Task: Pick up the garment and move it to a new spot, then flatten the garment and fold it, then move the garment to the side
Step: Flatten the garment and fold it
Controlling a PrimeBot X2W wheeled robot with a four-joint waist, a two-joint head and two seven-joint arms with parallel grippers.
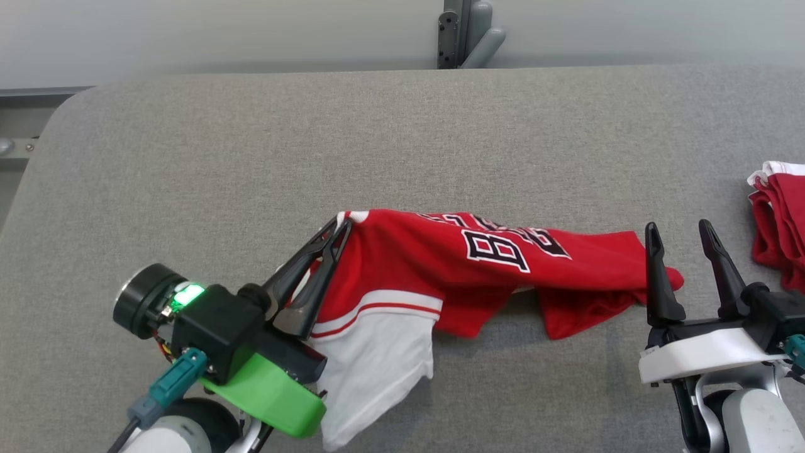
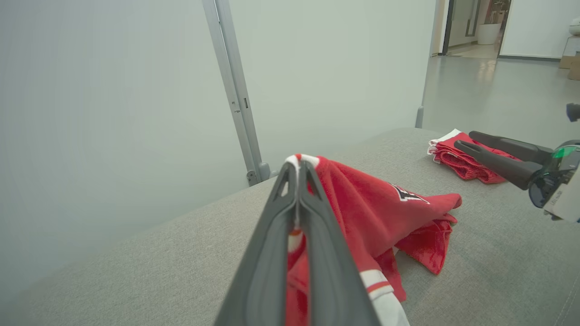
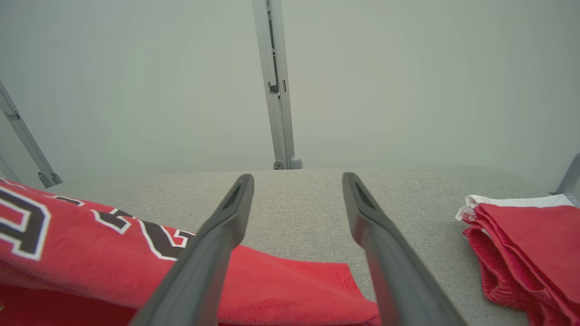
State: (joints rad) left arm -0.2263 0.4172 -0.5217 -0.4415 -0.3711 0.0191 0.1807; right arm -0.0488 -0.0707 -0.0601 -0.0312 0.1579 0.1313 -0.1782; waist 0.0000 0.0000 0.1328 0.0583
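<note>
Head view: the left end effector [image 1: 339, 228] is gripping the jersey [image 1: 440, 264] lying mid-frame on the tabletop [image 1: 377, 138]; the right end effector [image 1: 678, 226] is gaping open at lower right. Left wrist view: closed fingers [image 2: 272, 253] are pinching cloth centrally. Right wrist view: the jersey is lying lower left.

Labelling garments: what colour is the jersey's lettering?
Black, outlined white, on the red jersey; clearest in head view.

We see bright, even light; a soft shadow hugs the garment [image 1: 440, 264] on the worktop [image 1: 402, 126]; the wrist views' edges warp.
</note>
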